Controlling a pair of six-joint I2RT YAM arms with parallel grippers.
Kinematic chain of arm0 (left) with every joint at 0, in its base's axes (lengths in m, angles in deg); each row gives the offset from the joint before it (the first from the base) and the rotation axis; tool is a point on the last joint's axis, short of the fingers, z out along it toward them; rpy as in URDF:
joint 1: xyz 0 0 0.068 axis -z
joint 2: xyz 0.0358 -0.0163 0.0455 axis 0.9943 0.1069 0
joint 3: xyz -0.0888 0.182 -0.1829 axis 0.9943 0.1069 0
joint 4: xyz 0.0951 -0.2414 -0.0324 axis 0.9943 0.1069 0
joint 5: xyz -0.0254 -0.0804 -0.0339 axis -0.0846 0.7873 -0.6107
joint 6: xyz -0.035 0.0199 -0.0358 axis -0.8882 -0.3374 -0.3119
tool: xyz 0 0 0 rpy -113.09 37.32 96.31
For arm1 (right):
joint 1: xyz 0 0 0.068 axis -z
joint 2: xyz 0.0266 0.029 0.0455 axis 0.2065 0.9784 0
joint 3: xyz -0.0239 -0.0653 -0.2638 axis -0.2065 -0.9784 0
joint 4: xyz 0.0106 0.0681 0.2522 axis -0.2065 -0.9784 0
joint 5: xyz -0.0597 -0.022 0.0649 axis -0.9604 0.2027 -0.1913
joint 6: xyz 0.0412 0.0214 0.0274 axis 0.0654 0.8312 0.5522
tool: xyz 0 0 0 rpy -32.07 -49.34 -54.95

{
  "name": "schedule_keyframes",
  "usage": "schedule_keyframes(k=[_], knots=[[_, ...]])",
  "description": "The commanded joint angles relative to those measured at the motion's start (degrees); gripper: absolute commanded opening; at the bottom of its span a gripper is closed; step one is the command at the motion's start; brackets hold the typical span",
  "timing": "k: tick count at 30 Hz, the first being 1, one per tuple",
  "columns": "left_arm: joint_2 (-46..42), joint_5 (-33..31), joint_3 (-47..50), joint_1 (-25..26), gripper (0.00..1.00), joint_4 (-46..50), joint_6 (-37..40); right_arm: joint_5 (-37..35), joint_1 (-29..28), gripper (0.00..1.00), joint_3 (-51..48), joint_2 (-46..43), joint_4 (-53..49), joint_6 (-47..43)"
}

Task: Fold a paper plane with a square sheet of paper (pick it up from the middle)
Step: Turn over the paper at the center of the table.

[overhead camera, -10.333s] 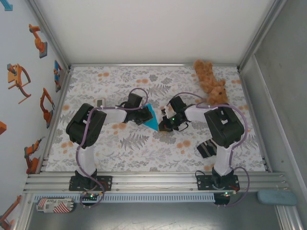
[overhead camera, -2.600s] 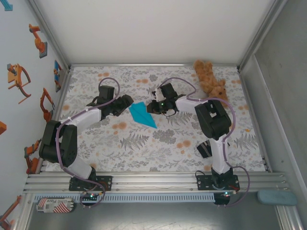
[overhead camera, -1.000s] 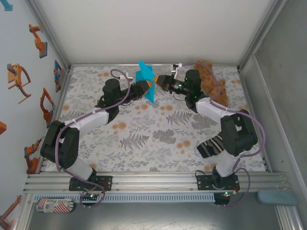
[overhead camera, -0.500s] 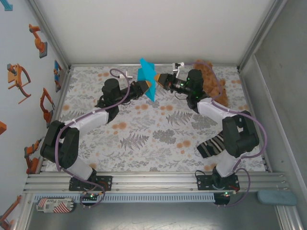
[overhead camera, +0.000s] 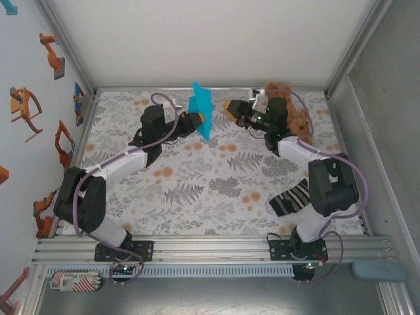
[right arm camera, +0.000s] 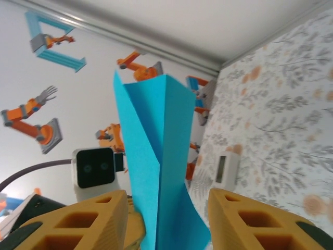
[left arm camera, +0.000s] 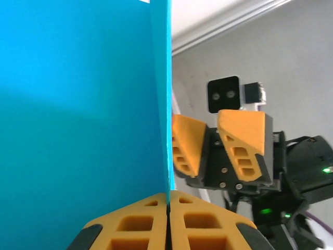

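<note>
Cyan paper plane (overhead camera: 200, 108): held upright.
Left fingers (left arm camera: 130, 229): clamped on its edge.
Right fingers (left arm camera: 243, 138): just released, apart; handover done.

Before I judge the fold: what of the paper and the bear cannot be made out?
Paper, left wrist view: left and top edges cut it off; creases unseen.
Paper, top view: too small to show creases.
Bear, top view: partly behind the right arm.
</note>
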Motion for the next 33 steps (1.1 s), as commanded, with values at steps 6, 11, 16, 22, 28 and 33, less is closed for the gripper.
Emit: schedule_keyframes(k=[6,11,16,22,28,33], knots=[[-1.76,-21.40,-13.89,1.85,0.08,44.01,24.07,-18.18,0.60,0.47,4.64,-10.15,-39.25,-29.13],[4.49,-40.67,-23.17,5.06,0.08,61.91,31.60,-29.54,0.60,0.53,6.92,-12.55,-51.19,-36.90],[14.32,-59.35,-31.67,8.94,0.07,72.61,36.09,-35.50,0.70,0.54,5.20,-15.13,-52.64,-38.56],[27.45,-71.23,-40.86,11.79,0.07,79.74,37.91,-41.03,0.67,0.53,3.53,-16.04,-53.23,-37.11],[37.82,-75.94,-47.02,13.28,0.07,82.69,38.56,-42.72,1.10,0.52,2.27,-16.26,-53.36,-35.93],[43.26,-77.42,-49.95,14.47,0.08,84.29,38.22,-43.01,1.96,0.52,1.54,-16.23,-53.50,-34.78]])
